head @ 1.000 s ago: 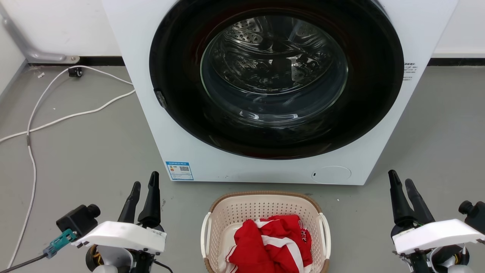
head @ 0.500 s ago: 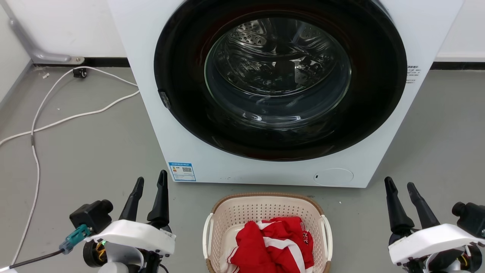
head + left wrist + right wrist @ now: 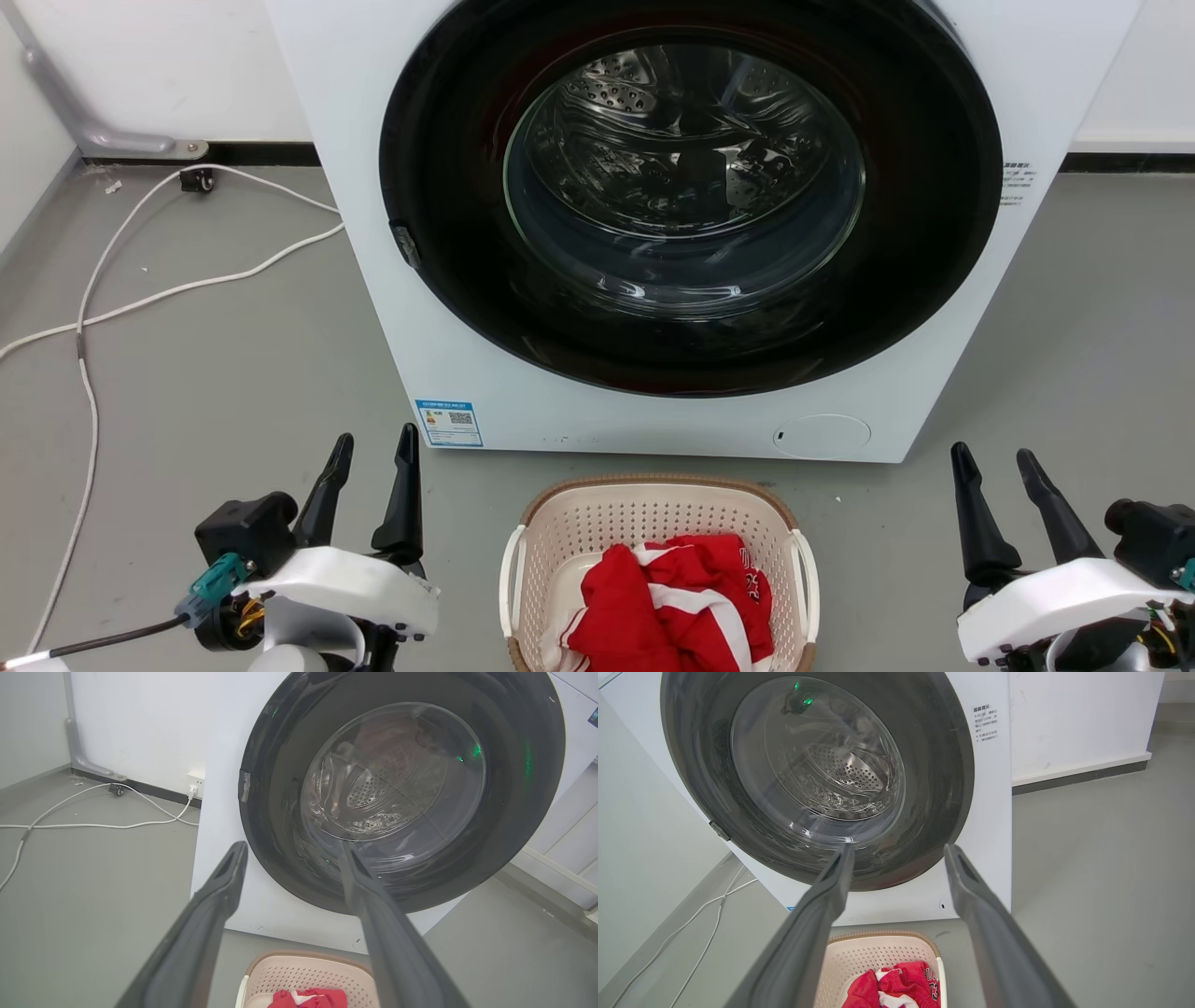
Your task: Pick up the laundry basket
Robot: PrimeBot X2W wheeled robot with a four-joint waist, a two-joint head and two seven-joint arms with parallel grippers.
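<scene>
Well, begin with the biggest thing: the washing machine (image 3: 653, 233) takes the whole 12 o'clock part of the head view. Just in front of it, at 6 o'clock, the laundry basket (image 3: 644, 518) stands on the grey floor (image 3: 233, 392), and the bottom edge of the view cuts off its near end. It sits between your two grippers and is apart from both.

I judge it to be light. The walls are thin plastic full of holes, so they will probably bend a little if you squeeze them, while the brown rim looks stiffer. Inside lies a red-and-white garment (image 3: 667, 607); it is soft, should add little weight, and may slide if the basket tilts.

Your left gripper (image 3: 376, 435) is at 7 o'clock and your right gripper (image 3: 993, 453) at 5 o'clock. Both have their fingers spread, grasp nothing, and point toward 12.

The best places to hold are the white handles, one (image 3: 507, 579) at the basket's 9 o'clock and one (image 3: 806, 579) at its 3 o'clock. They look smooth, perhaps slippery, so close firmly on both and lift level.
</scene>
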